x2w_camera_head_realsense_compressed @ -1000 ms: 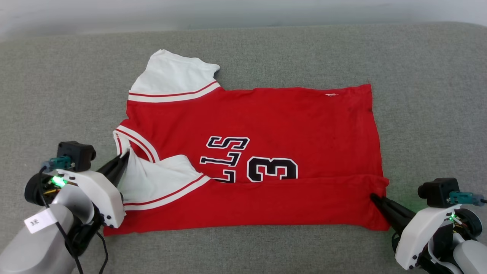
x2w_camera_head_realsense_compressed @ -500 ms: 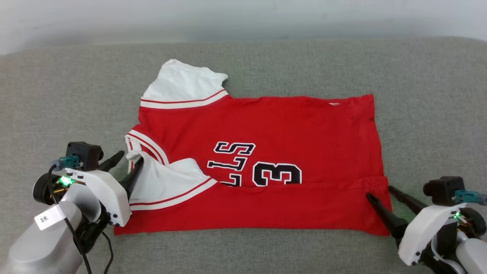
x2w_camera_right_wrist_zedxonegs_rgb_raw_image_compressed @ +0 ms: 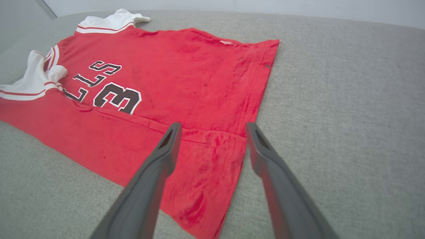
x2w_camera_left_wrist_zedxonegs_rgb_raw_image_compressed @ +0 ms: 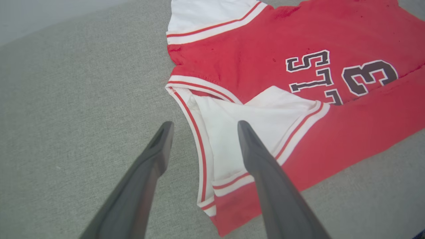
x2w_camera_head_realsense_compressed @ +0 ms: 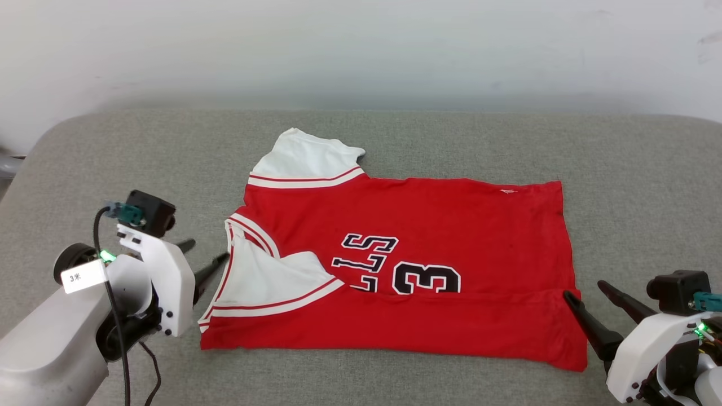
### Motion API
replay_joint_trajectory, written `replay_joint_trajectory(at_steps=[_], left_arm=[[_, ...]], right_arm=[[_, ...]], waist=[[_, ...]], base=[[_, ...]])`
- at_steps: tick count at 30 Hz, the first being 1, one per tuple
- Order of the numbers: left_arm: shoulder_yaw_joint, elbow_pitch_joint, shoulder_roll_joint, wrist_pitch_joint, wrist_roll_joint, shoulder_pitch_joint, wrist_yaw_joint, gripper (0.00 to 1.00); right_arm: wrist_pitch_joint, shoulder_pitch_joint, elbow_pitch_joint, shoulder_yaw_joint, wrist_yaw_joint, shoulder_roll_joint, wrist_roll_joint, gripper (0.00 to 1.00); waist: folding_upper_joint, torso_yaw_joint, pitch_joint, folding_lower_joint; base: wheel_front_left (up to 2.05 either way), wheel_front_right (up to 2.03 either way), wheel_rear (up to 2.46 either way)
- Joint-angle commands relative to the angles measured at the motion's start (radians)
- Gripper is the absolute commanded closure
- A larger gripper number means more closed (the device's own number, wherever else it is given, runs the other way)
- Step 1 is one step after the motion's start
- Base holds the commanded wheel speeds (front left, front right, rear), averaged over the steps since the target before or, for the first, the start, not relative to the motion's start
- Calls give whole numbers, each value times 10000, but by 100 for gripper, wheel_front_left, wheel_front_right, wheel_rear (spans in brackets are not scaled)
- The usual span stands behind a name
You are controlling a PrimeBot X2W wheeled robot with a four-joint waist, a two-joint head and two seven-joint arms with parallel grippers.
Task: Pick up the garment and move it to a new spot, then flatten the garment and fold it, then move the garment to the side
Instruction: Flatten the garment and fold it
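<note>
The garment (x2w_camera_head_realsense_compressed: pixel 451 225), a red jersey with white sleeves, lies spread on the grey cushion (x2w_camera_head_realsense_compressed: pixel 113 158). Its near long edge is folded up over part of the black letters and number. My left gripper (x2w_camera_head_realsense_compressed: pixel 208 250) is open just left of the collar and the folded near sleeve, holding nothing. In the left wrist view its fingers (x2w_camera_left_wrist_zedxonegs_rgb_raw_image_compressed: pixel 205 123) straddle the striped collar trim of the garment (x2w_camera_left_wrist_zedxonegs_rgb_raw_image_compressed: pixel 249 59) from above. My right gripper (x2w_camera_head_realsense_compressed: pixel 583 288) is open at the hem's near right corner. In the right wrist view the garment's (x2w_camera_right_wrist_zedxonegs_rgb_raw_image_compressed: pixel 182 73) folded corner lies below its spread fingers (x2w_camera_right_wrist_zedxonegs_rgb_raw_image_compressed: pixel 213 125), apart from them.
A pale wall (x2w_camera_head_realsense_compressed: pixel 361 51) runs behind the cushion. The cushion's rounded left corner (x2w_camera_head_realsense_compressed: pixel 39 146) and a grey object beyond it (x2w_camera_head_realsense_compressed: pixel 7 164) sit at the far left. Bare cushion surrounds the garment on all sides. A black cable (x2w_camera_head_realsense_compressed: pixel 121 338) hangs along my left forearm.
Both grippers went from shut on the garment's folded edge to open, letting it go and drawing back slightly. The head camera has tilted, so the whole picture sits lower.
</note>
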Motion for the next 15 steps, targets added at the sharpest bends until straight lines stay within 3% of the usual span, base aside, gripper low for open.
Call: replay_joint_trajectory(at_steps=[1, 8, 15], left_arm=[[-188, -147, 158, 632, -203, -191, -6, 0], [-784, -570, 355, 2993, -871, -495, -6, 0], [-1233, -427, 315, 4300, -1007, -562, 35, 0]], right_arm=[[95, 201, -112, -113, -9, 101, -113, 0], [450, 459, -439, -385, -9, 318, -296, 0], [673, 555, -665, -533, -9, 438, -383, 0]], waist=[[0, 66, -90, 1], [0, 59, -169, 1], [0, -61, -55, 1]], base=[[0, 0, 0], [0, 0, 0], [0, 0, 0]])
